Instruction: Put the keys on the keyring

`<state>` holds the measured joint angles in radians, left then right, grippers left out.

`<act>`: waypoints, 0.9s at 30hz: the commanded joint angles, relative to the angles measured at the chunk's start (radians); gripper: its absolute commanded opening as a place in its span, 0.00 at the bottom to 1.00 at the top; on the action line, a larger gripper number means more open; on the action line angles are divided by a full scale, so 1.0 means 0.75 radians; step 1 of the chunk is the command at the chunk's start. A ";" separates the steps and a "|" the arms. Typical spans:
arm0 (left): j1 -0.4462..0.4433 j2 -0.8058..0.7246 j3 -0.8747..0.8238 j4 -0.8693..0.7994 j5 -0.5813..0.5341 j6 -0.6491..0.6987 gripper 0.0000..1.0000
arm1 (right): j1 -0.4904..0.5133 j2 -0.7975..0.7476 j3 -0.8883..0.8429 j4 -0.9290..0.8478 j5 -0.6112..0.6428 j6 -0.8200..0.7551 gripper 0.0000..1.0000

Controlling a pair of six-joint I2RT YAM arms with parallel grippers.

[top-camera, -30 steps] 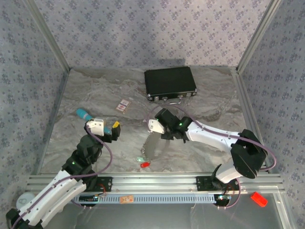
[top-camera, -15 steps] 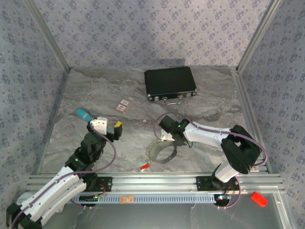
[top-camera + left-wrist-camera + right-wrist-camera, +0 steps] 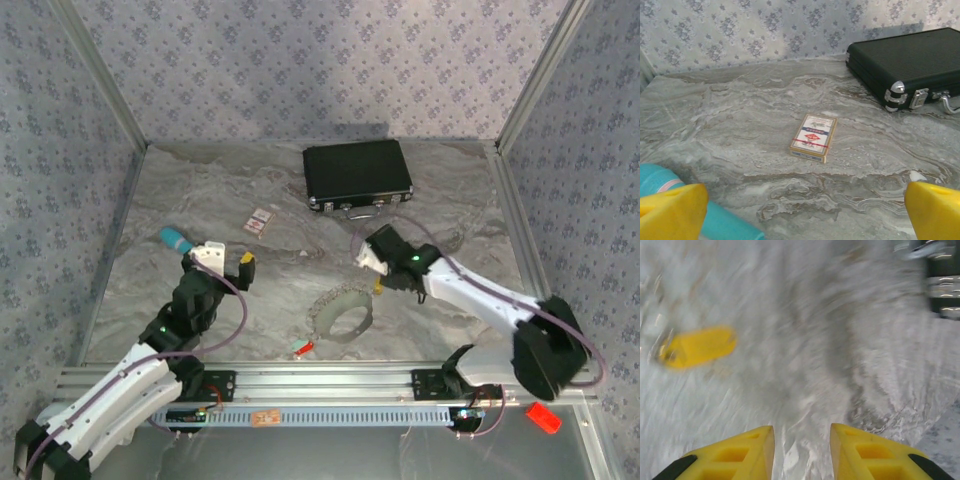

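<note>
Left gripper (image 3: 228,263) sits at 9 o'clock on the table (image 3: 450,210). Its fingers (image 3: 670,210) are spread wide with nothing between them. The teal stick (image 3: 175,239) is near its 10 o'clock and the card deck (image 3: 259,221) at its 1 o'clock. Neither is ours.

Keyring (image 3: 302,347) lies at 6 o'clock near the front edge. The red tag is clear but the wire is too thin to trace. It's untouched, and I see no key on it. The pale toothed ring (image 3: 343,312) just beside it at 1 o'clock was just let down by the right gripper.

One key (image 3: 378,286) lies flat at 2 o'clock of that toothed ring, right at 6 o'clock of the right gripper (image 3: 376,262). I can't locate any other keys. The right wrist view is blurred, but the right gripper's fingers (image 3: 735,455) are apart and empty. There the key (image 3: 697,346) sits at 10 o'clock of the tips, not between them. The black case (image 3: 358,175) at 12 o'clock is irrelevant.

My read: the right gripper has just let go of the toothed ring and is moving away.

- **Next move:** shift the right gripper toward 3 o'clock, leaving the yellow head where it lies.
- **Risk:** the key is tiny and flat, so alignment is tight.
- **Left arm:** it likely needs to come to 6 o'clock and pin the keyring by its tag.
</note>
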<state>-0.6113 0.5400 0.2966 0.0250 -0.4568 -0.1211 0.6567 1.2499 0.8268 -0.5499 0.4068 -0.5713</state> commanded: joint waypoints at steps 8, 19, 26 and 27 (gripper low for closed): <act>0.244 0.155 0.071 0.146 0.056 0.098 1.00 | -0.564 -0.381 -0.500 1.045 -0.314 0.576 0.43; 0.492 0.528 0.005 0.563 0.079 0.142 1.00 | -0.862 -0.013 -0.745 1.789 -0.543 0.628 0.37; 0.604 0.730 -0.025 0.810 0.178 0.147 1.00 | -0.875 0.211 -0.723 1.928 -0.607 0.623 0.36; 0.620 0.751 -0.029 0.842 0.196 0.144 1.00 | -0.875 0.231 -0.719 1.940 -0.613 0.618 0.36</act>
<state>-0.1730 1.0760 0.2848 0.5117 -0.3653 -0.0154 0.0025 1.3926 0.2646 0.8089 -0.0086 -0.1196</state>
